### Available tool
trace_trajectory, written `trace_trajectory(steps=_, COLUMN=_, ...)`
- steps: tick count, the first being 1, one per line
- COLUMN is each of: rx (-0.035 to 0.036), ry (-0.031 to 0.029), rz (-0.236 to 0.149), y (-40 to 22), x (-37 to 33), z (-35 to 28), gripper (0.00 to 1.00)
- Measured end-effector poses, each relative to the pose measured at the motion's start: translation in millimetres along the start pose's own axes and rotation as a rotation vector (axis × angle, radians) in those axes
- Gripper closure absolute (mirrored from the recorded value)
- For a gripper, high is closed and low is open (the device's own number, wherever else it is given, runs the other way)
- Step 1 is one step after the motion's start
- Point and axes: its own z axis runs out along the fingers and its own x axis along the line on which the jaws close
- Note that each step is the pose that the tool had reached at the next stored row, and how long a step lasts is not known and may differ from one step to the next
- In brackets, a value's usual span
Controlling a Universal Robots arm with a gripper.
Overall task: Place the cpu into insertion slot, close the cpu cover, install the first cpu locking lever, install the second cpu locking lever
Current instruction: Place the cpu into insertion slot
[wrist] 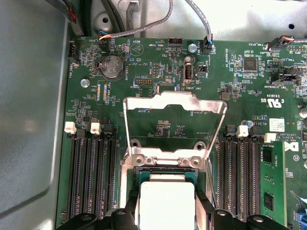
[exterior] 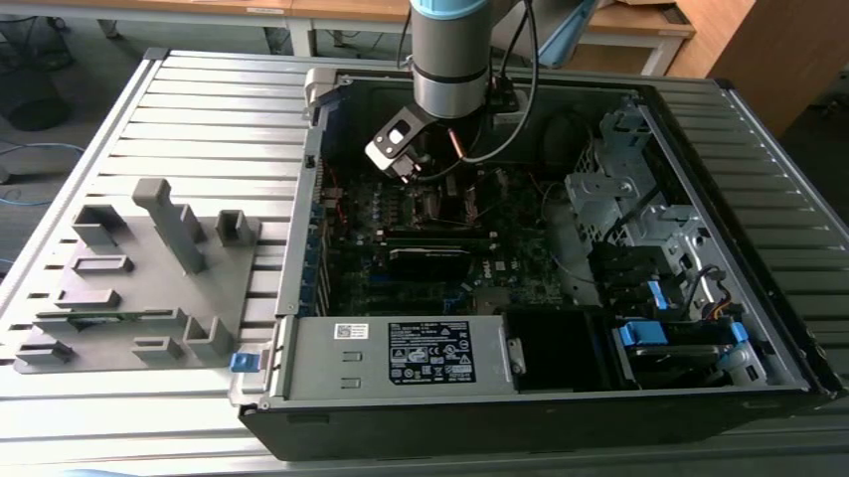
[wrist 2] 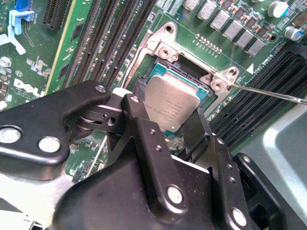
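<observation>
Closest in: gripper [wrist 2: 169,112] pinched shut on the cpu [wrist 2: 168,98], taken by two opposite edges. Held right over the insertion slot [wrist 2: 180,73]; cannot tell whether seated. Judged light, stiff, slick on top, fragile underneath; best handled by the edges only, kept level. Behind that, cpu cover [wrist: 175,99] standing open on its hinge. Farther out, memory slots [wrist: 91,177] flanking both sides.

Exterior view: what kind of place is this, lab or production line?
Probably a robotics lab bench: robot arm working inside an opened computer case on a slatted metal table, grey fixture tray beside it, wooden desks behind.
</observation>
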Motion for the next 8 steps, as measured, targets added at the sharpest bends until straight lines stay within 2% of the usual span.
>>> trace_trajectory(steps=4, rx=-0.0001, ry=0.0002, rz=0.0, y=0.0, x=0.0, z=0.1, gripper=0.45)
trace_trajectory(steps=5, rx=-0.0001, ry=0.0002, rz=0.0, y=0.0, x=0.0, z=0.1, gripper=0.39)
trace_trajectory(steps=8, rx=0.0, ry=0.0, rz=0.0, y=0.0, x=0.0, z=0.0, gripper=0.39)
